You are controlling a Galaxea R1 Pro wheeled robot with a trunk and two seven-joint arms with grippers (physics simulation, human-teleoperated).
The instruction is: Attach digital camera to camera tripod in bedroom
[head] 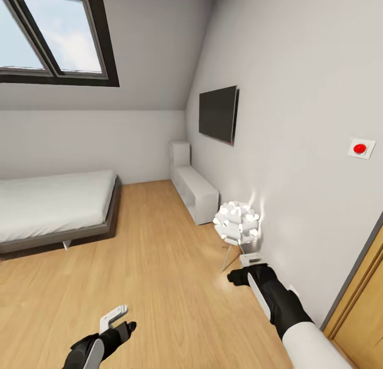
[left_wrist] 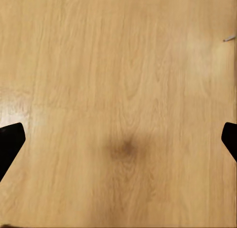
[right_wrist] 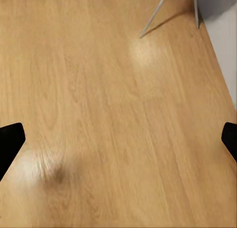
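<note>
You are looking into the bedroom (head: 159, 49) — grey walls under a sloped ceiling, with a dark-framed skylight (head: 53, 33) high up. The plank floor (head: 159, 262) runs from the far wall to your arms. Take the low grey bed (head: 53, 209) as your landmark: it lies along the left side of the head view. Across the floor from the bed, a low white cabinet (head: 194, 188) sits against the right-hand wall, and a black screen (head: 218, 113) hangs on that wall above it. Nearer to you than the cabinet, still on the side opposite the bed, stands a white globe lamp (head: 236, 220) on thin metal legs. Further along that wall is a small red button (head: 360, 148), and a wooden door edge (head: 361, 305) shows at the corner.

Your right gripper (head: 242, 276) hangs just in front of the lamp; your left gripper (head: 119, 321) hangs over bare floor nearer the bed's foot. Each wrist view shows its dark fingertips (left_wrist: 10, 141) (right_wrist: 10, 141) spread wide at the frame's edges — nothing between them but planks.
</note>
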